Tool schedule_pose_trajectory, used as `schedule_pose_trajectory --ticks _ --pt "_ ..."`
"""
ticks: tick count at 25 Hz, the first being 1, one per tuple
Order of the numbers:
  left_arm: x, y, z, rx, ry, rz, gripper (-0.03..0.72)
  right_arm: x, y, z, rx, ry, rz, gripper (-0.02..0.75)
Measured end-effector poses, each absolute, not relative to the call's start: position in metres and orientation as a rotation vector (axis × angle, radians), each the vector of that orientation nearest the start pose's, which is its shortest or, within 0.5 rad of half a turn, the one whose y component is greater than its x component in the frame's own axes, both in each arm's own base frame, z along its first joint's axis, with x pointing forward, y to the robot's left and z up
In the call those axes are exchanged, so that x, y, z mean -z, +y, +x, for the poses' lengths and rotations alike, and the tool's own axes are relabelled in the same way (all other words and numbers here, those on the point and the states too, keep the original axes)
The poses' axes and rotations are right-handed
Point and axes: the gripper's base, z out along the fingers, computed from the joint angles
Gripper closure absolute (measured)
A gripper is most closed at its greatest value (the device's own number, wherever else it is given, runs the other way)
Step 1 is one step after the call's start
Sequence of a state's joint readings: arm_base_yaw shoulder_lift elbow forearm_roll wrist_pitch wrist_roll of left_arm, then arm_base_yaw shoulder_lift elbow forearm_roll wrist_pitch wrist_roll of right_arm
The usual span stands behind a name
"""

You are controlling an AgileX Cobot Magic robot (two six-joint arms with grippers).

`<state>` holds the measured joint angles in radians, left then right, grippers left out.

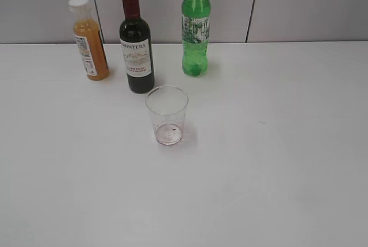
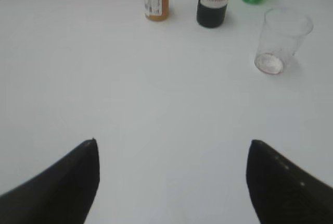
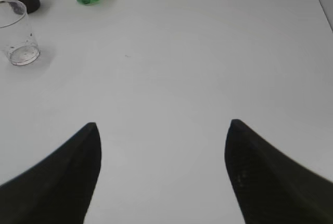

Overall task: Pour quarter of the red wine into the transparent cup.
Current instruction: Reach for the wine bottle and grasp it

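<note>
Standing capped, the red wine [image 1: 136,46] faces the transparent cup [image 1: 167,115] with reddish dregs; both claws spread.

Count: 3 bottles on the bench [image 1: 276,161] — 1 red wine [image 1: 136,46], 1 orange juice bottle [image 1: 89,39], 1 green soda bottle [image 1: 196,26]. 1 transparent cup [image 1: 167,115]. 2 claws, one per wrist view: left claw [image 2: 171,182], right claw [image 3: 162,169].

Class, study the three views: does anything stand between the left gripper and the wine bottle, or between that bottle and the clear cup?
Nothing visible does. The left gripper faces bare table up to the wine bottle. The clear cup stands just in front of the bottle, apart. The orange juice bottle and green soda bottle flank the wine bottle.
</note>
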<state>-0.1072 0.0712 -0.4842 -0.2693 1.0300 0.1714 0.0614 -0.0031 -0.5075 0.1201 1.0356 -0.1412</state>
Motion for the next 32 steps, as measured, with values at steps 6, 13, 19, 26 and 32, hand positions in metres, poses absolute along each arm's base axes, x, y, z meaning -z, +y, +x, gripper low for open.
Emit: schedule_pose_trajectory --ticks 6,13,19,26,32 --pt "-0.294 -0.022 0.034 0.218 1.932 0.299 0.003 -0.282 0.009 -0.006 -0.093 1.994 -0.207 0.145" --pt "-0.301 -0.019 0.071 0.171 1.816 0.219 0.005 -0.282 0.009 -0.006 -0.093 1.994 -0.207 0.145" --pt "-0.296 -0.017 0.104 0.132 1.761 0.141 0.01 -0.282 0.009 -0.006 -0.093 1.994 -0.207 0.145" --pt "-0.289 -0.017 0.151 0.07 1.724 0.097 0.017 -0.282 0.009 -0.006 -0.093 1.994 -0.207 0.145" --pt "-0.267 -0.044 0.194 0.131 1.695 0.176 0.017 -0.282 0.009 -0.006 -0.093 1.994 -0.207 0.145"
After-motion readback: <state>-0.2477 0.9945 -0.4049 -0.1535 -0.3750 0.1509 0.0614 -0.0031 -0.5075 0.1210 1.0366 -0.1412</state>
